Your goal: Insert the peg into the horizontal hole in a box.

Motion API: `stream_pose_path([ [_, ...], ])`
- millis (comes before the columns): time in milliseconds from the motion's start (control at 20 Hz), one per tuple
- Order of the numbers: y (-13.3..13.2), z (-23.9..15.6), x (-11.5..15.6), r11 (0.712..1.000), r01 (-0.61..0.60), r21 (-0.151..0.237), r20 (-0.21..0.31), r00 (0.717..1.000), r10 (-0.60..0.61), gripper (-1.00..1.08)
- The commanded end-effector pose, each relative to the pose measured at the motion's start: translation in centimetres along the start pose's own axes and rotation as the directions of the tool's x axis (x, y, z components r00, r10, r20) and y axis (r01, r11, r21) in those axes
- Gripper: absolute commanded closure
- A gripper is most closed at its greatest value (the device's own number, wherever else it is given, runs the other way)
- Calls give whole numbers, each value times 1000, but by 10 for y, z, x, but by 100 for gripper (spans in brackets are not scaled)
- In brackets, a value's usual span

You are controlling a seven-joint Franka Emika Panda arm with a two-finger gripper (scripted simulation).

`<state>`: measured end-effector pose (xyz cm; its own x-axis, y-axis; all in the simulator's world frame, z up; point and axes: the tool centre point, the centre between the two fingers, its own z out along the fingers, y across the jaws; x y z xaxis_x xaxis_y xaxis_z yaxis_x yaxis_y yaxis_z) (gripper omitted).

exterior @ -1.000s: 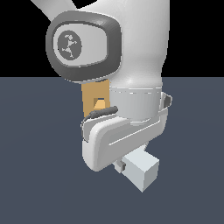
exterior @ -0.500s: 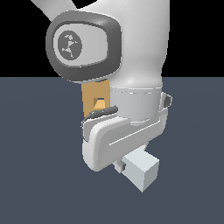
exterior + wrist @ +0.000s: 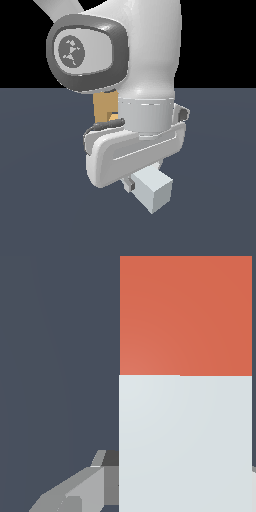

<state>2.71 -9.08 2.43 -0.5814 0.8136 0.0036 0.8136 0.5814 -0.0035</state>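
The peg (image 3: 185,381) fills the wrist view, its red-orange end (image 3: 185,313) leading and its pale grey-white length (image 3: 185,441) nearer the camera. My gripper (image 3: 185,476) is shut on the peg, with one grey finger (image 3: 82,493) pressed against its side. In the exterior view the peg's white end (image 3: 152,192) sticks out below the white hand (image 3: 135,155). The tan box (image 3: 104,106) stands behind the arm, mostly hidden. A lighter tan patch (image 3: 114,118) on its face looks like the hole, partly covered by the hand.
The arm's large white link (image 3: 145,60) and its grey joint cap (image 3: 85,50) block much of the exterior view. A dark blue-grey floor (image 3: 40,200) spreads around the box and the arm.
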Motion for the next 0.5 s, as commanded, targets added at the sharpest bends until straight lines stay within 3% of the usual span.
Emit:
stream_pose_path([
  [0, -1, -4, 7, 1000, -28, -3, 3, 1000, 28, 108],
  [450, -8, -16, 53, 982, -187, -4, 2, 982, 187, 108],
])
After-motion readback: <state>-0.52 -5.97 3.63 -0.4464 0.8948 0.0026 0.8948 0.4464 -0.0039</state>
